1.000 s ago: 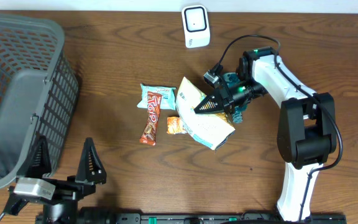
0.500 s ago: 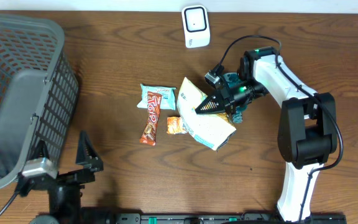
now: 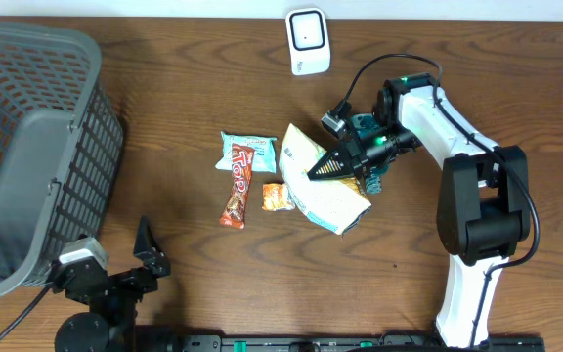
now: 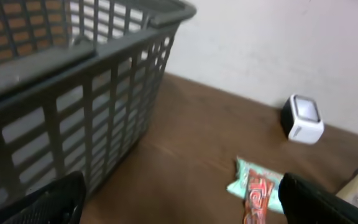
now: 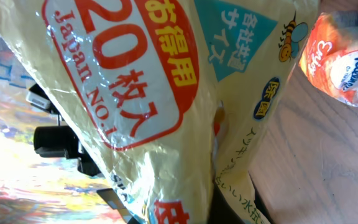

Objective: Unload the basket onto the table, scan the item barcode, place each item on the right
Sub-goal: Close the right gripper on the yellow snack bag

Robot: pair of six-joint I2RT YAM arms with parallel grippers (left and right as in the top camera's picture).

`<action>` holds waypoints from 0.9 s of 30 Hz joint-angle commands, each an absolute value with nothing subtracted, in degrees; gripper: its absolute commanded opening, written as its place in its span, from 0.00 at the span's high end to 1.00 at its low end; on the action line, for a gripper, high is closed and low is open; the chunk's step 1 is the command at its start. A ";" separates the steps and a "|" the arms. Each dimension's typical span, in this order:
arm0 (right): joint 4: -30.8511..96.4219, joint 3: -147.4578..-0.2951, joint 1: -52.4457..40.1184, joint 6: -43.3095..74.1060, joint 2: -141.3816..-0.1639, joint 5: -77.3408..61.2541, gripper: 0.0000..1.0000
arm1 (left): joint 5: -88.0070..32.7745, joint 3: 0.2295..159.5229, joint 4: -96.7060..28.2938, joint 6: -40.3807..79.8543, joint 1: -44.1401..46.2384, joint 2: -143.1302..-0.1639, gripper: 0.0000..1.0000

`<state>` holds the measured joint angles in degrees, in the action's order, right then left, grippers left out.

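Observation:
The item is a cream-yellow bag (image 3: 323, 194) with red Japanese print, held tilted above the table's middle. My right gripper (image 3: 323, 168) is shut on its upper edge. In the right wrist view the bag (image 5: 148, 93) fills the frame, and the gripper (image 5: 219, 202) pinches a fold of it. No barcode shows. The white scanner (image 3: 307, 41) stands at the far edge, apart from the bag, and also appears in the left wrist view (image 4: 303, 118). My left gripper (image 3: 115, 262) hovers at the front left, open wide (image 4: 185, 211) and holding nothing.
A grey mesh basket (image 3: 27, 147) fills the left side, close to the left arm (image 4: 73, 81). A blue packet (image 3: 247, 152), a red snack bar (image 3: 238, 191) and a small orange packet (image 3: 276, 198) lie just left of the bag.
The left arm has swung and turned at the front left corner, with its gripper still open. The right gripper and the bag have stayed put.

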<state>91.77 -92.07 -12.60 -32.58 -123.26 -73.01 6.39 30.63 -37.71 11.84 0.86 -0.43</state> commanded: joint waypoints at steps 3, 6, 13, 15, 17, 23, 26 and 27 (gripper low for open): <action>91.68 -92.03 -12.40 -33.50 -122.85 -74.22 0.99 | 6.92 30.11 -43.64 11.92 1.06 -0.27 0.01; 91.61 -92.03 -12.40 -33.50 -122.85 -72.71 0.99 | 6.92 30.11 -49.45 11.92 1.06 -0.27 0.01; 89.47 -92.03 -12.43 -33.50 -122.85 -72.10 0.99 | 6.92 30.04 -59.09 11.92 1.06 -0.27 0.01; 88.95 -92.03 -12.40 -33.50 -122.85 -72.12 0.99 | 6.92 30.04 -59.07 11.92 1.06 -0.27 0.01; 88.42 -92.03 -12.40 -33.54 -122.85 -72.05 0.99 | 6.92 30.04 -59.09 11.92 1.06 -0.27 0.01; 86.02 -92.03 -12.40 -33.52 -122.85 -70.76 0.99 | 6.92 30.04 -59.07 11.92 1.06 -0.27 0.01; 85.03 -92.03 -12.40 -33.52 -122.85 -70.35 0.99 | 6.92 30.04 -59.07 11.94 1.06 -0.27 0.01; 84.77 -92.03 -12.40 -33.52 -122.85 -70.37 0.99 | 6.92 30.04 -59.09 11.92 1.06 -0.27 0.01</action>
<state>85.19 -92.07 -12.60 -32.64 -123.26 -68.93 6.37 30.30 -58.98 11.84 0.86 -0.43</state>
